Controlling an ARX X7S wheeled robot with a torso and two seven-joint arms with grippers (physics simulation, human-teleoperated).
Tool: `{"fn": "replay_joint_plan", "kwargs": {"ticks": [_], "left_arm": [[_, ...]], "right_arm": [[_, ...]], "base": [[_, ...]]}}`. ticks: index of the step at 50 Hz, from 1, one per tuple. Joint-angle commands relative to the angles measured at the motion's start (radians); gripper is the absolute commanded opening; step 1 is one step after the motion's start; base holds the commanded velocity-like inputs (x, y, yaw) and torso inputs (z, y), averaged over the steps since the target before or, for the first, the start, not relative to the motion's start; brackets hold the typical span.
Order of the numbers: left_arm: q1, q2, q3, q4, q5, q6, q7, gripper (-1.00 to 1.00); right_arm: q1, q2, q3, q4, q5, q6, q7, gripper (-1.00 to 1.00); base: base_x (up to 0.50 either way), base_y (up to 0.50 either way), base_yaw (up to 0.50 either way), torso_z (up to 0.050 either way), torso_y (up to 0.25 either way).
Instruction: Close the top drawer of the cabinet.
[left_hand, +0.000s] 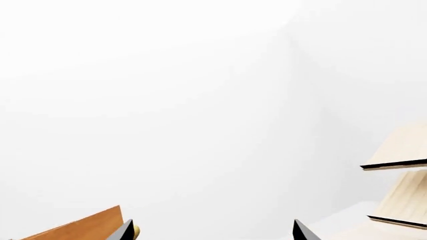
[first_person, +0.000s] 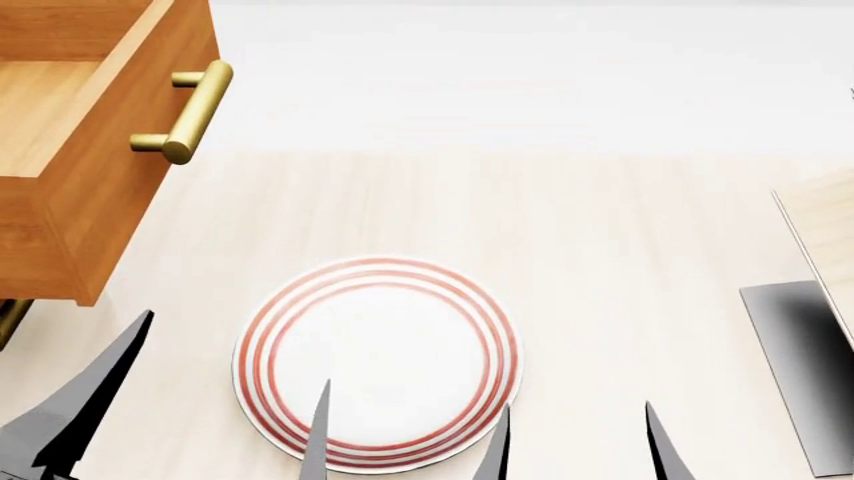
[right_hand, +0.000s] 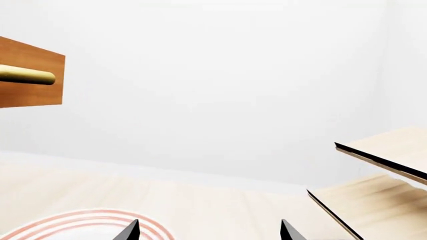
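From the head view, the top drawer (first_person: 80, 150) stands pulled out at the far left corner of the bench (first_person: 561, 250), its lighter inside showing and its brass handle (first_person: 187, 112) facing the middle; the frame cuts off its back and left part. Of the cabinet (first_person: 11, 320) beneath it only a sliver with a bit of a lower brass handle peeks out. A white plate (first_person: 375, 363) with red rings lies flat near the front edge. The left end effector (first_person: 200, 400) shows just two dark fingertips spread wide, empty, one over the plate's rim; the right end effector (first_person: 574, 440) likewise stands wide and empty. A pale rack (first_person: 821, 250) on a dark base is clipped by the right edge.

In the left wrist view, mostly blank wall; a corner of the drawer (left_hand: 87, 227) and the rack (left_hand: 400, 150) poke in, and the left end effector (left_hand: 212, 232) is barely visible, its tips far apart.

In the right wrist view, the drawer front (right_hand: 30, 75) with its handle end is cut off, the plate's rings (right_hand: 87, 222) just enter, and the right end effector (right_hand: 210, 232) tips sit wide apart.
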Motion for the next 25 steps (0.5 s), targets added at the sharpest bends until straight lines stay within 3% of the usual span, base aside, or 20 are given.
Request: {"fn": "replay_joint_plan", "kwargs": {"ticks": [1,25], "left_arm": [[-0.033,-0.012,-0.006,0.009,-0.068,0.013,0.013,1.00],[-0.204,0.035,-0.030,-0.097,-0.117,-0.085,0.015,1.00]], "right_arm": [[-0.010,0.012,-0.009,0.011,0.020,-0.041,0.004,1.00],[-0.012,0.031,-0.015,0.039,0.044,-0.075,0.019,1.00]], "base": [[0.00,0.00,0.00,0.000,0.000],[0.00,0.00,0.00,0.000,0.000]]}}
